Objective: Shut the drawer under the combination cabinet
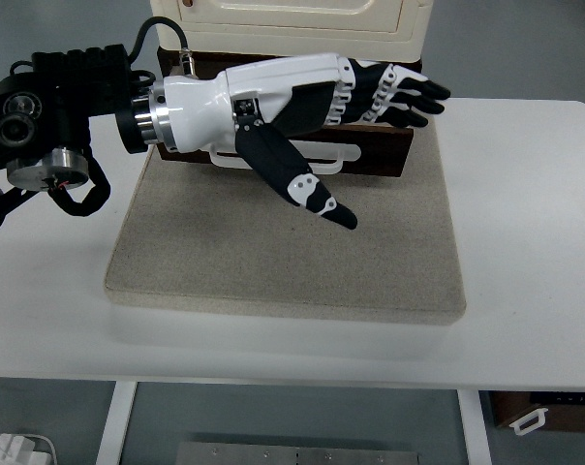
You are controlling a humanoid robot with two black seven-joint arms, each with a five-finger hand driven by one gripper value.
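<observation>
A cream cabinet [292, 15] stands at the back of a grey mat [283, 247]. Its dark brown drawer [375, 155] with a white handle [336, 155] is pulled out toward me. My left hand [302, 111], white with black fingers, reaches in from the left and hovers over and in front of the open drawer. Its fingers [404, 97] are stretched out flat to the right and the thumb [307, 189] points down over the mat. It holds nothing. The hand hides most of the drawer's front and inside. The right arm is out of view.
The white table [525, 223] carries only the mat and cabinet. Below the table's near edge, a white plug and cable [7, 446] lie at the bottom left and a small brown box with a white handle [539, 417] at the bottom right.
</observation>
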